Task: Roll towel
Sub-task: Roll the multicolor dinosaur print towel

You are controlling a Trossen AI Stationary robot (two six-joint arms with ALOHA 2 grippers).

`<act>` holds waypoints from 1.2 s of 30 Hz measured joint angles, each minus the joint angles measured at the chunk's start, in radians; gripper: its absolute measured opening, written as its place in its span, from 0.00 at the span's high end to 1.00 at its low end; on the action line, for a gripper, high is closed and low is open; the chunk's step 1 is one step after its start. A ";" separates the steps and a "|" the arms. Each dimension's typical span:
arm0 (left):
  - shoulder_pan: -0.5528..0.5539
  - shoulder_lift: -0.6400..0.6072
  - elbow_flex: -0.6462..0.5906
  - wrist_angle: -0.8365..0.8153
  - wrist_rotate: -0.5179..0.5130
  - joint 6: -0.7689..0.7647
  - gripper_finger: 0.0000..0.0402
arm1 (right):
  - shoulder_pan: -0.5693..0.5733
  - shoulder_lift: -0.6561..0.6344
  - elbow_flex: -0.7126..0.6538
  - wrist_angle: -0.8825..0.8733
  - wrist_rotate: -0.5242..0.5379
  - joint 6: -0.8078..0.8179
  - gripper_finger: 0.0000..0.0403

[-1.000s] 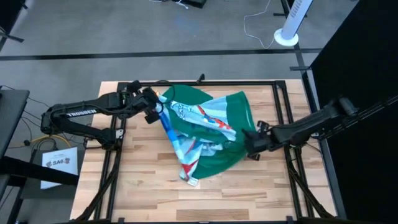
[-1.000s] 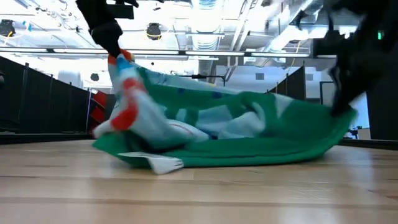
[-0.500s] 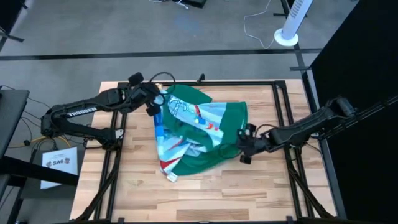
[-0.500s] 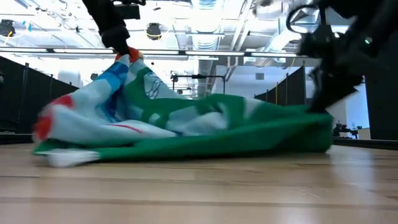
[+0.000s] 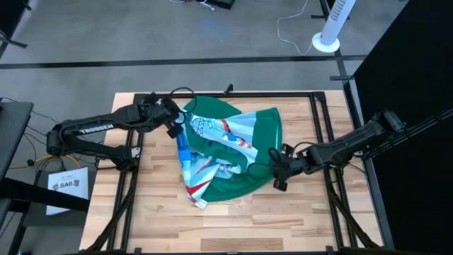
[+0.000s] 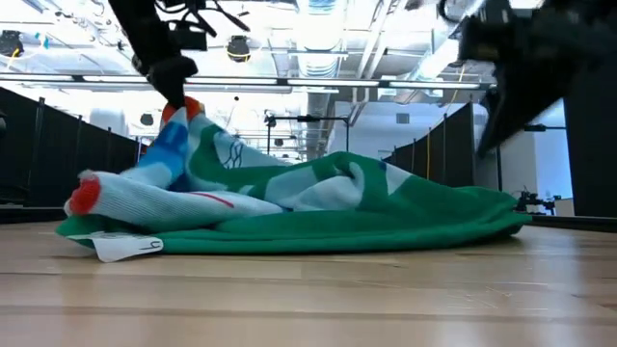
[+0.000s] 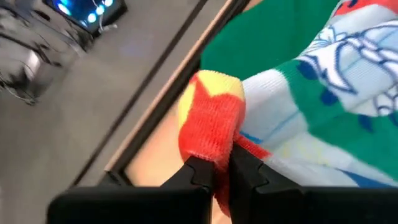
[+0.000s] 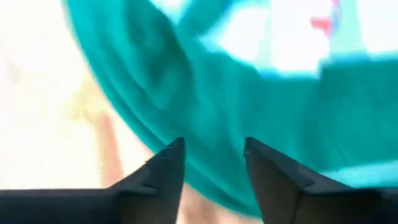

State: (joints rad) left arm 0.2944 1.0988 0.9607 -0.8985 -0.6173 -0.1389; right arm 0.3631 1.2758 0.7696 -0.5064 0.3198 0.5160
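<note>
Green towel [image 5: 233, 159], light-blue tropical print, red corner

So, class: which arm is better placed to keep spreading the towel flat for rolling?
Probably left: its hand is shut on a red corner of the towel. The right hand is open beside the green edge.

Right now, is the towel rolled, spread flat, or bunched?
Bunched. The towel lies in a crumpled heap on the table; the left gripper pinches one corner up; no roll shows.

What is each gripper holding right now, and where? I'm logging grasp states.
Left gripper pinches the towel at a red-orange edge fold. Right gripper is open, holding nothing.
</note>
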 joint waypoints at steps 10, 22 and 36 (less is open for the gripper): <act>-0.010 0.001 -0.067 0.011 -0.115 -0.151 0.98 | -0.030 0.335 -0.022 0.607 0.073 -0.187 0.61; 0.018 0.001 -0.068 -0.272 -0.131 -0.315 0.98 | 0.086 0.423 -0.014 0.234 0.083 0.159 0.99; -0.094 0.000 -0.077 -0.273 0.010 -0.093 0.98 | 0.157 0.046 -0.021 0.230 0.159 0.019 1.00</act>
State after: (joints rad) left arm 0.2003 1.0992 0.8841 -1.1712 -0.6071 -0.2321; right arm 0.5200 1.3214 0.7483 -0.2769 0.4789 0.5354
